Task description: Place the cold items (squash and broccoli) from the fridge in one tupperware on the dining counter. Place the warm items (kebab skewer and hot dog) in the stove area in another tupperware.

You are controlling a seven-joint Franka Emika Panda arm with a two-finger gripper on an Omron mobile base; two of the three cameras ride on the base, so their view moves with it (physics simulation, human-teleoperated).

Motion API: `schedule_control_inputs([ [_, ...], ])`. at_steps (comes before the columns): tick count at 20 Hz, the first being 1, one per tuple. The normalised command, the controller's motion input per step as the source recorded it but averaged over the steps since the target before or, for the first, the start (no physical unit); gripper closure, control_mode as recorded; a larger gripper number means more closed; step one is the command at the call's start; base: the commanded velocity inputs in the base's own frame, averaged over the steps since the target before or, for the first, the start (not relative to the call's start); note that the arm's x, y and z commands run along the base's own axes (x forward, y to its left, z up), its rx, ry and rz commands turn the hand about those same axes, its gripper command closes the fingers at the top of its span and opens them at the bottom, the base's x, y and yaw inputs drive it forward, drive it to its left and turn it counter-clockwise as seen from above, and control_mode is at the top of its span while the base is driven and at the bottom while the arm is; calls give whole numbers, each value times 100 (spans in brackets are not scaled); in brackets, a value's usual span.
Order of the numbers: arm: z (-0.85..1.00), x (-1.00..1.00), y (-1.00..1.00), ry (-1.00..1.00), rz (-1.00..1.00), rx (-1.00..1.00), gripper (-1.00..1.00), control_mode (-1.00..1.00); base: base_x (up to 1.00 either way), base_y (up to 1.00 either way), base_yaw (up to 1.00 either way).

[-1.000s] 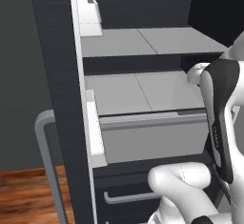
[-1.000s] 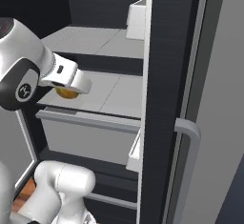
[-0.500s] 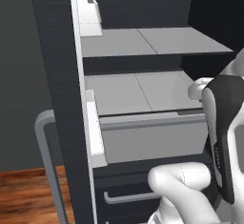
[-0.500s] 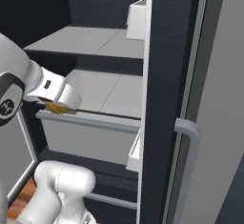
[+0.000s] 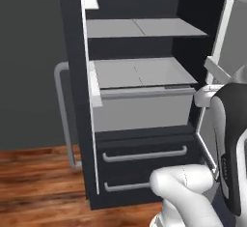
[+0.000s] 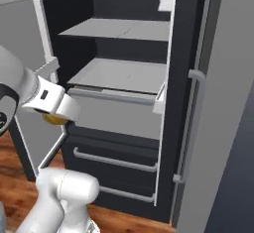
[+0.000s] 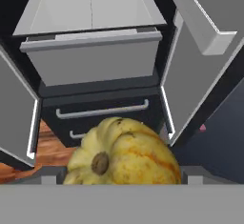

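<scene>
A pale yellow ribbed squash with orange streaks sits at the bottom of the hand view, in front of the open fridge. My gripper is shut on it, jaws spread wide around its body. From the right base view the gripper hangs at the left, outside the fridge and level with its drawer, and a yellow edge of the squash peeks out under the hand. The broccoli, kebab skewer, hot dog and tupperware are out of view.
The fridge stands open with bare grey shelves and a grey drawer pulled slightly out. Its left door and right door swing out on both sides. Two dark handled drawers sit below, above the wood floor.
The whole picture has shifted: the base has backed away from the fridge, so the lower drawers and floor now show. The hand has come out of the fridge with the squash in it.
</scene>
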Motion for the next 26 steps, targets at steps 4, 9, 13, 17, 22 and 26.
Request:
schedule_control_inputs([
  [4,0,0,0,0,0,0,100,100,-100,47,22],
  [9,0,0,0,0,0,0,100,100,-84,69,47],
  [13,0,0,0,0,0,0,100,100,-57,70,63],
  [17,0,0,0,0,0,0,100,100,-22,69,61],
  [22,0,0,0,0,0,0,100,100,24,54,53],
  [26,0,0,0,0,0,0,100,100,83,21,45],
])
